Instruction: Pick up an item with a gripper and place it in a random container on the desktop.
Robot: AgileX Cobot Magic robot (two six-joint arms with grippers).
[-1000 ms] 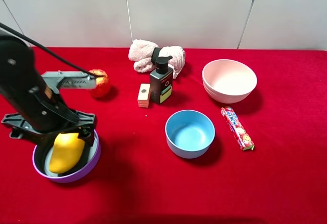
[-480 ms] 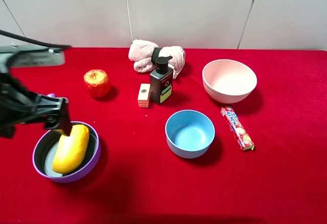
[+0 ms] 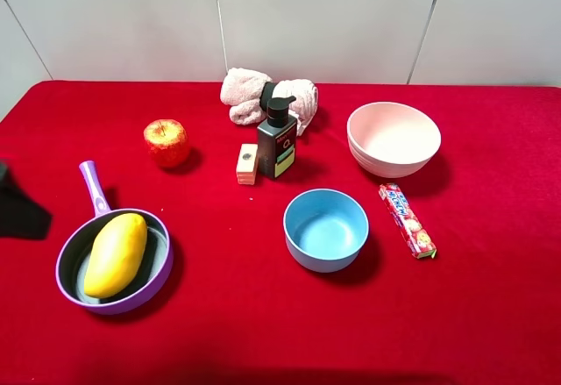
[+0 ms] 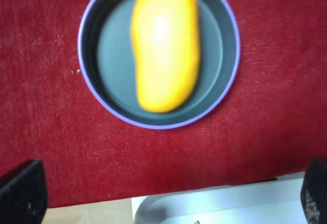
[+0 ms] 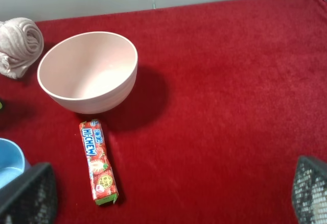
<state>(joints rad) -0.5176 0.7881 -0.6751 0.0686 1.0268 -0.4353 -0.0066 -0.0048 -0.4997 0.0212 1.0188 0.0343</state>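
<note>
The yellow mango (image 3: 114, 253) lies in the purple frying pan (image 3: 159, 278) at the front left of the red desktop (image 3: 491, 315). The pan's lilac handle (image 3: 92, 183) points towards the back. In the left wrist view the mango (image 4: 164, 43) fills the middle of the pan (image 4: 110, 55). My left gripper (image 4: 167, 196) is open and empty, well above the pan, with its fingertips (image 4: 20, 193) in the picture's corners. Only a black part of the left arm (image 3: 17, 214) shows at the exterior view's left edge. My right gripper (image 5: 168, 196) is open and empty, above the table's right side.
A red-yellow apple (image 3: 166, 142), a wooden block (image 3: 247, 163), a dark pump bottle (image 3: 277, 139) and a pink towel (image 3: 267, 96) stand behind. A blue bowl (image 3: 325, 227), pink bowl (image 3: 393, 138) and candy pack (image 3: 407, 220) lie to the right.
The left arm has drawn back from over the pan to the left edge of the view. The mango stays lying in the pan, and the handle now shows.
</note>
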